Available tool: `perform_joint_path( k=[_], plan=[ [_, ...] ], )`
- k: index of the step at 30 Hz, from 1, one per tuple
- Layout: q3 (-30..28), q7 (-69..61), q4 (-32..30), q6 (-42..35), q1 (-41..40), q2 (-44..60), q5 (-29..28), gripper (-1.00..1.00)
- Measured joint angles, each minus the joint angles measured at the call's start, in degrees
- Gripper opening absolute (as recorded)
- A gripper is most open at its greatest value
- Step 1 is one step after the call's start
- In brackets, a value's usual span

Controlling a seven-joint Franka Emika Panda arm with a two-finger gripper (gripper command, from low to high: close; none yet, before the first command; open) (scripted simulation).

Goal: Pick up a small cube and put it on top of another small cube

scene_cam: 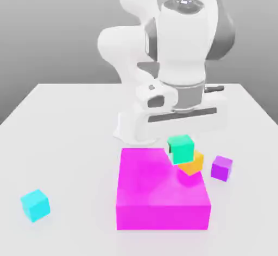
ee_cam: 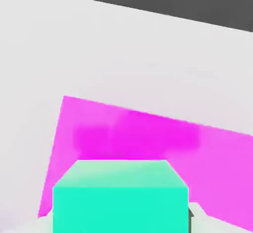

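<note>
Gripper (scene_cam: 183, 130): it hangs directly above the small mint-green cube (scene_cam: 181, 148), wrist pointing straight down at the bench (scene_cam: 65, 119). I cannot tell from these views whether my gripper is clamped on the cube or has let go of it. In the hand view the cube (ee_cam: 120, 197) sits very close under the camera.

Governing relation: the green cube lies straight below me, and the orange-yellow cube (scene_cam: 193, 164) lies beneath the green one. The green cube sits off-centre, shifted toward the exterior view's left, so part of the orange top face shows on the exterior view's right. The two look to be in contact, though I cannot confirm that the green cube rests with its full weight. Judgement: the placing step is at or near its end. Any coming move is vertical only. Given the overhang, sideways drift could tip the stack.

Surroundings: the large magenta block (scene_cam: 157, 192) stands under the stack, extending toward the bench edge nearest the exterior camera. A purple cube (scene_cam: 221, 167) sits near the stack on the exterior view's right, apart from it. A cyan-blue cube (scene_cam: 35, 204) sits well apart, toward the bench corner at the exterior view's lower left.

Surface and room: the bench is plain white and flat, with a grey backdrop behind.
</note>
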Motion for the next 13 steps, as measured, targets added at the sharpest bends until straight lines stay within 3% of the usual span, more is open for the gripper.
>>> perform_joint_path(
  k=[4,10,11,13],
  plan=[
    [1.2,-7.4,-5.4,-1.9,5.3,-7.4,0.1,-1.00],
    [2.7,-8.6,-8.9,10.7,5.7,1.8,0.1,-1.00],
    [2.8,-8.6,-9.1,12.0,5.6,2.8,0.0,1.00],
    [2.8,-8.6,-9.1,12.0,5.6,2.8,0.0,1.00]
  ],
)
